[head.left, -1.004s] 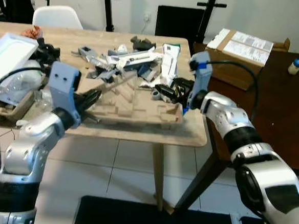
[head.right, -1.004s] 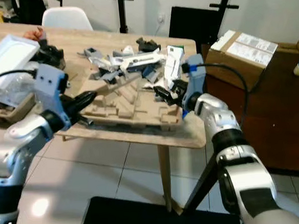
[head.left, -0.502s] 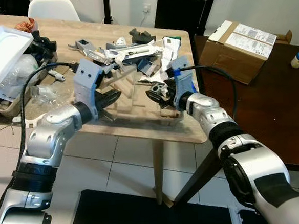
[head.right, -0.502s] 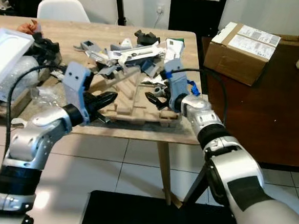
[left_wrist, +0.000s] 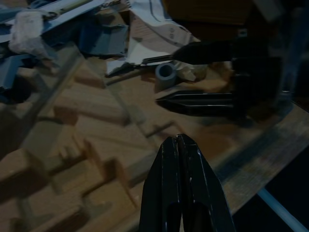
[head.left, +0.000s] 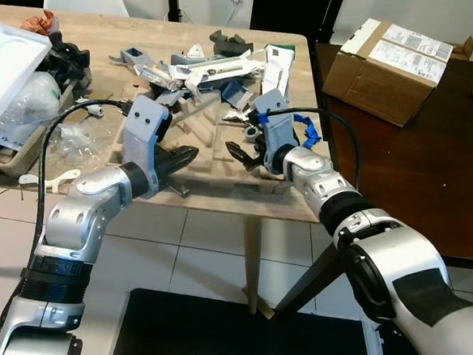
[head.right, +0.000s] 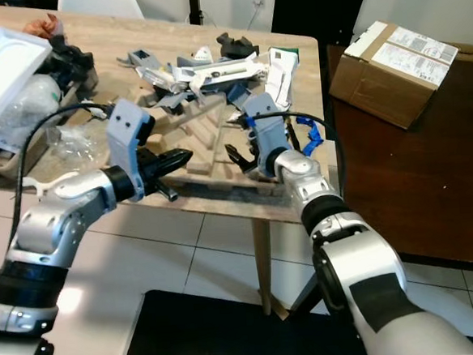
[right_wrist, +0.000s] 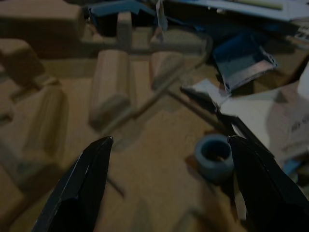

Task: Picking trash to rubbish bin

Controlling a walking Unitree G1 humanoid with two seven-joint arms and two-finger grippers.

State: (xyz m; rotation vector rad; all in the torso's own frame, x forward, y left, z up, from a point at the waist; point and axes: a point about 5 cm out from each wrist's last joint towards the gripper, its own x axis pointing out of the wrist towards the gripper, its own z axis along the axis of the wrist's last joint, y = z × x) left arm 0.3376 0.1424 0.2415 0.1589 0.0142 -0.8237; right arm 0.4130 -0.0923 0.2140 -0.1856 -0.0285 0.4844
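I see right gripper (right_wrist: 166,159) spread over molded pulp tray (head.left: 210,151) on wooden table (head.left: 300,210), grey ring (right_wrist: 215,155) between tips; left gripper (left_wrist: 179,145) pressed together, hovering over tray's near edge

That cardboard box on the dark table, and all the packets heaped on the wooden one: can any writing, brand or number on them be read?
Cardboard box: two white labels with rows of dark print, too small to read.
White carton with a green end, in the heap: grey print, too blurred to read.
Long white packet in the heap: faint marks, unreadable.
Printed paper by the grey ring, between the right pincer fingers: blurred lettering, unreadable.
Nothing can be quoted.
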